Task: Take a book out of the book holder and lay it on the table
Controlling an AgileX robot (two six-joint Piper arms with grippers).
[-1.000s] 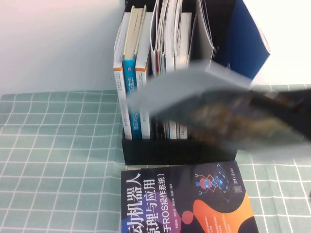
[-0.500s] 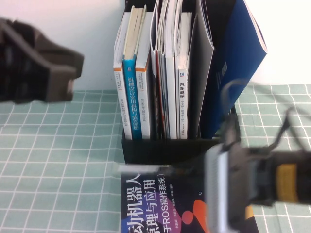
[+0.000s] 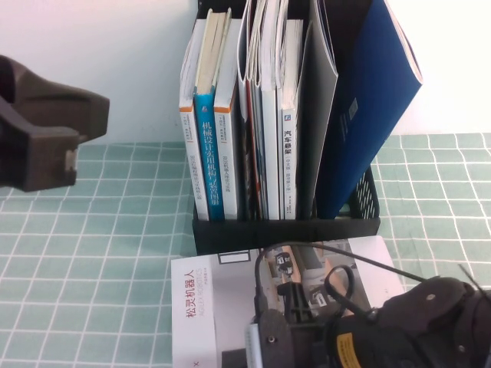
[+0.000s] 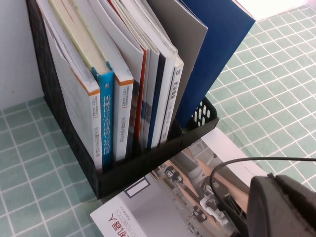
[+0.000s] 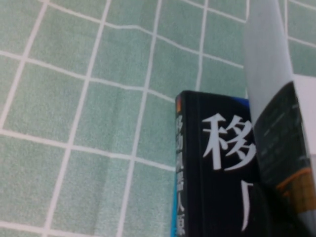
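We see the book [image 3: 222, 307] being laid on top of another book, just in front of the book holder [image 3: 284, 234], with the right gripper [image 3: 295, 337] low over its near part. The jaws are clenched; in the right wrist view a pale cover edge runs past them above a dark navy book [image 5: 217, 173], so they seem to pinch the book. The left gripper [image 3: 42, 134] hangs raised at the left; it is shut and empty. Half a second ago the navy cover lay bare here; now the book covers it. It is white and grey, with small red characters and a photo of wheeled robots.
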